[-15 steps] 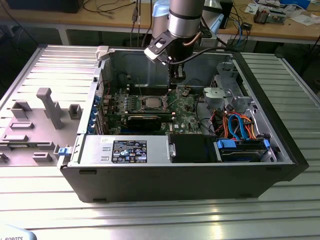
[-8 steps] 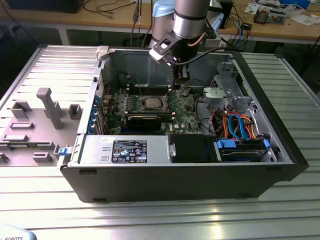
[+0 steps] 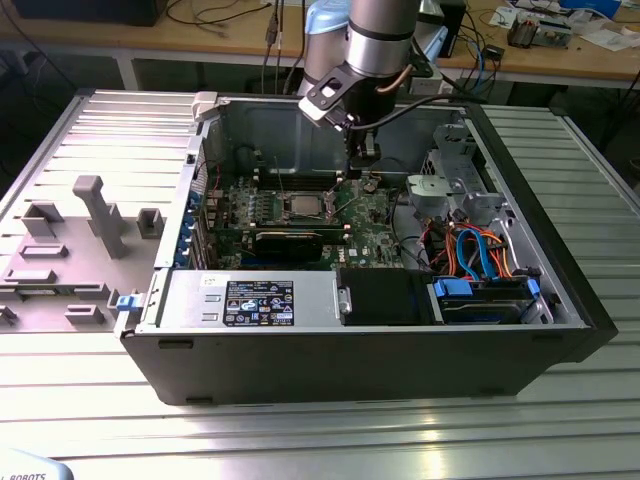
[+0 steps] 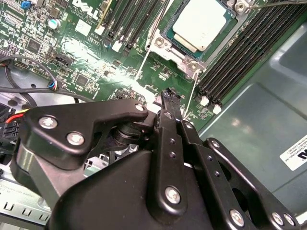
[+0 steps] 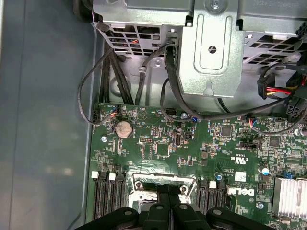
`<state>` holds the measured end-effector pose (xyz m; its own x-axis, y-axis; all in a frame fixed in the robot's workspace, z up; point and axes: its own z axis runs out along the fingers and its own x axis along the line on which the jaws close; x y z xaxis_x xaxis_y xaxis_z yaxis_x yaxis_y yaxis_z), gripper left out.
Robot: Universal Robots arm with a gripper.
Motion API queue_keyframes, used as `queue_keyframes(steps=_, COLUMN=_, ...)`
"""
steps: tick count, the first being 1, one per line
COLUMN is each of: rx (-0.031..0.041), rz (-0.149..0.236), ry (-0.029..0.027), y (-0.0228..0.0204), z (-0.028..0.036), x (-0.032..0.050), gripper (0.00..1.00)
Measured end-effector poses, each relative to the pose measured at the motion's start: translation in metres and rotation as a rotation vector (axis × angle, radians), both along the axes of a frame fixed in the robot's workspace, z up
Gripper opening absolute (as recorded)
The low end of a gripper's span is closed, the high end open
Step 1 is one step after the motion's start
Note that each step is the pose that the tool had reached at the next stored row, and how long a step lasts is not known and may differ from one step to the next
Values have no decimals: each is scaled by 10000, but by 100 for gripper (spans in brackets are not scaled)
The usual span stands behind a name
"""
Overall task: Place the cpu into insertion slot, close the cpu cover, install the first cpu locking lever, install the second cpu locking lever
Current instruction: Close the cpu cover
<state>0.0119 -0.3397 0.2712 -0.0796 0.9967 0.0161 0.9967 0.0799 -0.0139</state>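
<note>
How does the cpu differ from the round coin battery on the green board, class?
The cpu is square; the coin battery is round. The cpu sits between banks of black memory slots; the coin battery sits near the edge of the green board, by black cables. Both are silvery and lie flat.

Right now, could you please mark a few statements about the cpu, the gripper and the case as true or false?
1. The cpu lies in the insertion slot. True.
2. The gripper is holding the cpu. False: it hangs beside the slot, apart from the cpu.
3. The computer case is closed. False: it is open, its board showing.
4. Long black memory slots run beside the insertion slot. True.
</note>
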Motion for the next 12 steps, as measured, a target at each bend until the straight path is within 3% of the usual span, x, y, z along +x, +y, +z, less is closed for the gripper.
queue_keyframes(steps=12, rx=0, rz=-1, ry=0, y=0, z=-3, x=72, gripper=11)
